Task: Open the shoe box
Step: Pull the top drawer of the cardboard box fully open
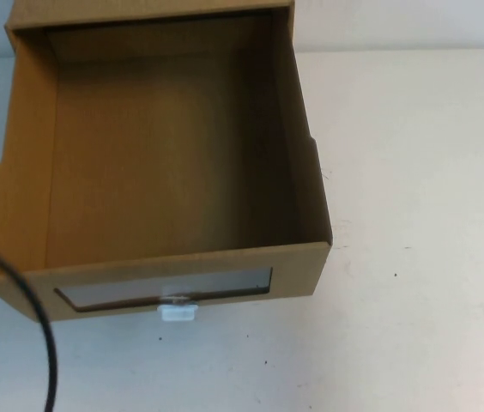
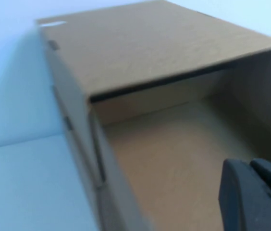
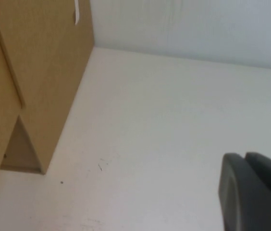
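Left pincer [image 2: 251, 169] near box [image 1: 19, 172]; right [image 3: 245, 160] beside

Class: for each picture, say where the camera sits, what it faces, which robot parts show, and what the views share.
High view: raised on robot's side, looking down into the open shoe box on the table; no arm, only a cable.
Left wrist view: on left arm, facing box's inside and walls; left end effector over the box.
Right wrist view: on right arm, facing table and box's outer wall; shut right end effector above table.
Shared: all show the box.
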`<state>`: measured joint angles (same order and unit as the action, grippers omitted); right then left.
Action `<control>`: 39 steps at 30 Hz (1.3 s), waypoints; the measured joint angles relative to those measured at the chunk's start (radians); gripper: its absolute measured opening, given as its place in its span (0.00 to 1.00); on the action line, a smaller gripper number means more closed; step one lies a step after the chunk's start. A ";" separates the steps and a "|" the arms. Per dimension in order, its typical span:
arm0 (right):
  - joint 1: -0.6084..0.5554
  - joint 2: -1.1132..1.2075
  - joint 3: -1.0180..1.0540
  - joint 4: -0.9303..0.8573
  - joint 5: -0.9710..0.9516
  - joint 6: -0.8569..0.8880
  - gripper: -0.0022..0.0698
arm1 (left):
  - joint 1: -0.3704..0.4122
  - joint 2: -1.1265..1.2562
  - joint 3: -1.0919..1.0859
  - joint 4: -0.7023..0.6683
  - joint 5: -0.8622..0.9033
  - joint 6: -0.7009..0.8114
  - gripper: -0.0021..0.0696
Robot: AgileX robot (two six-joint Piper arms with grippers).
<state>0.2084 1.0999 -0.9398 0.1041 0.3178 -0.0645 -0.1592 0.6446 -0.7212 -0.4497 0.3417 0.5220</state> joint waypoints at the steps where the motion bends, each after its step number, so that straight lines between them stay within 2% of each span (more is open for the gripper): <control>1: 0.000 -0.020 0.038 0.007 -0.036 -0.002 0.01 | 0.000 -0.058 0.074 -0.002 -0.034 0.001 0.02; 9: 0.000 -0.201 0.351 0.050 -0.300 -0.004 0.01 | 0.000 -0.416 0.481 -0.013 -0.142 0.003 0.02; 18: 0.020 -0.288 0.536 0.092 -0.539 -0.002 0.01 | 0.000 -0.529 0.736 -0.032 -0.184 -0.054 0.02; 24: 0.020 -0.288 0.550 0.103 -0.597 0.014 0.01 | 0.000 -0.531 0.748 -0.051 -0.190 -0.056 0.02; 39: 0.020 -0.288 0.552 0.107 -0.555 0.019 0.01 | 0.000 -0.531 0.748 -0.060 -0.184 -0.068 0.02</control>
<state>0.2279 0.8116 -0.3878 0.2107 -0.2371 -0.0460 -0.1592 0.1140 0.0271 -0.5099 0.1574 0.4541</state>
